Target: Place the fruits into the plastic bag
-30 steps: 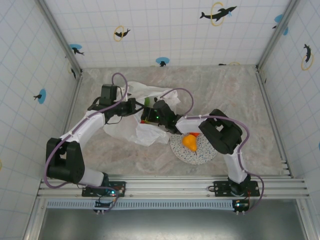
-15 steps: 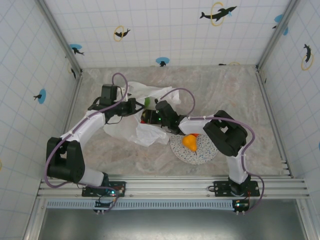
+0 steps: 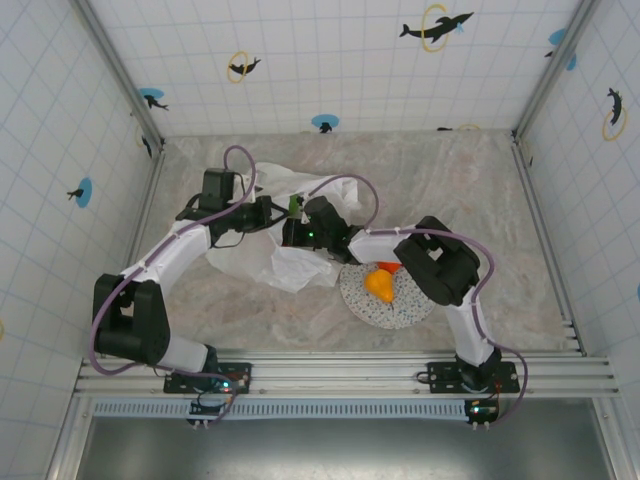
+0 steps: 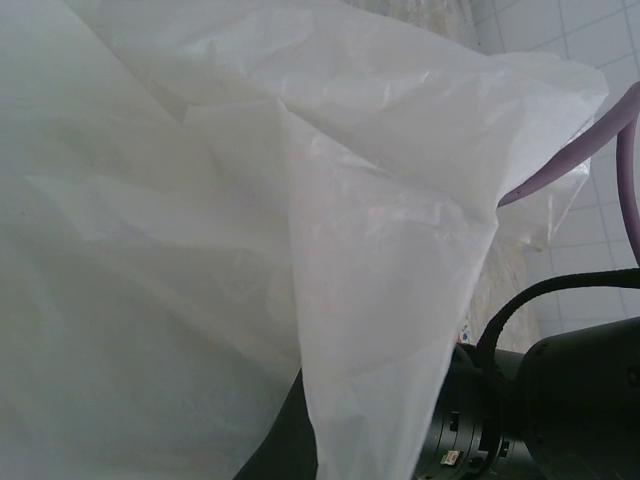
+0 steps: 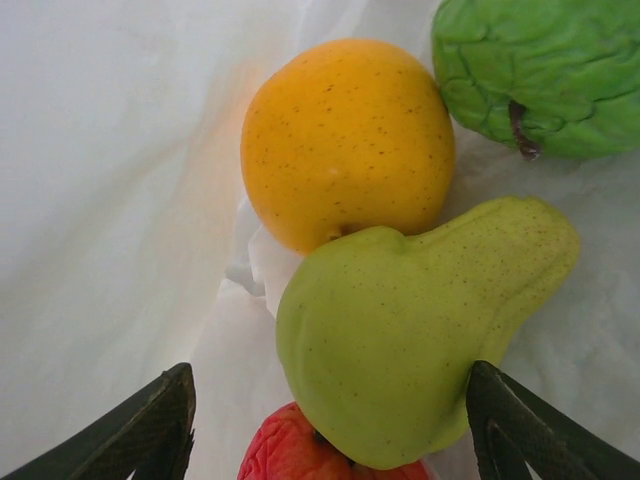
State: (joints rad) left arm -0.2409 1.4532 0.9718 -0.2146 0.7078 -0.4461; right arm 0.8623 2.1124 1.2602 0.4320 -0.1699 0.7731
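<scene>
The plastic bag (image 3: 290,262) lies crinkled and white at the table's middle left. My left gripper (image 3: 268,214) is shut on the bag's upper edge, and the film (image 4: 250,230) drapes over its jaws. My right gripper (image 3: 297,233) reaches into the bag's mouth and stands open (image 5: 330,380). Between its fingers lies a green pear (image 5: 420,330), on top of a red fruit (image 5: 300,455). Beyond them sit a yellow-orange round fruit (image 5: 345,140) and a bumpy green fruit (image 5: 540,70). Outside the bag, an orange-yellow fruit (image 3: 379,284) and a red fruit (image 3: 390,267) rest on the plate.
The speckled white plate (image 3: 400,310) sits right of the bag, under the right forearm. The right arm's black wrist and purple cable (image 4: 560,400) pass close by the bag's raised edge. Tiled walls enclose the table on three sides.
The right gripper has pushed slightly left, deeper into the bag's mouth, and its jaws have narrowed a little. The left arm holds still.
</scene>
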